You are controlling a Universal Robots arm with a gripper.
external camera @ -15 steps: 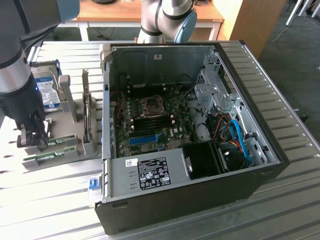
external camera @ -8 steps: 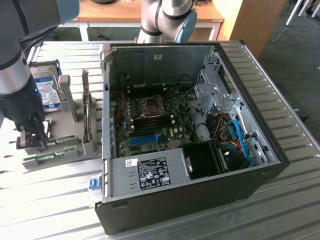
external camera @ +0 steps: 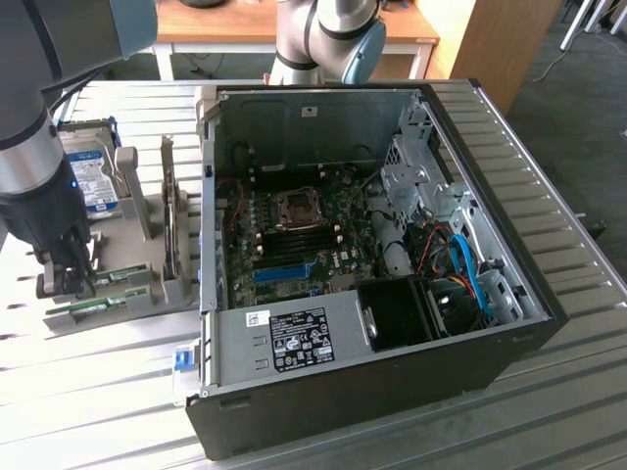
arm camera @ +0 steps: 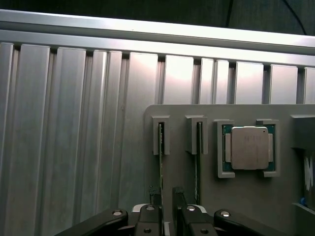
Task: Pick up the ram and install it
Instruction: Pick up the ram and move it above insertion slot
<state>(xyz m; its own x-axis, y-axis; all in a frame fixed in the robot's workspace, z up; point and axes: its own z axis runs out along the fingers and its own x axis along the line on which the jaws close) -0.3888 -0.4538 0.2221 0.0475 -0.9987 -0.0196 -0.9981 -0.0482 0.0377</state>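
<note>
Black two-finger gripper (arm camera: 166,189) sits low over the grey slotted holder (arm camera: 236,196), jaws part open, gripping nothing we can see. The ram (arm camera: 161,147), a thin green circuit-board stick, stands on edge in its slot, lined up close by one finger. Risk, we judge: an off-centre finger strikes the stick's edge, or a skewed pinch jams it. Toward the exterior view's right, the open black computer case (external camera: 549,313); sticker (external camera: 301,341) unreadable.

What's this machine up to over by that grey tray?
A robot arm holds its pincer low over a grey holder beside an open computer case. The jaws stand apart right at one green ram stick, which sits on edge in its slot in the holder, not lifted yet.
</note>
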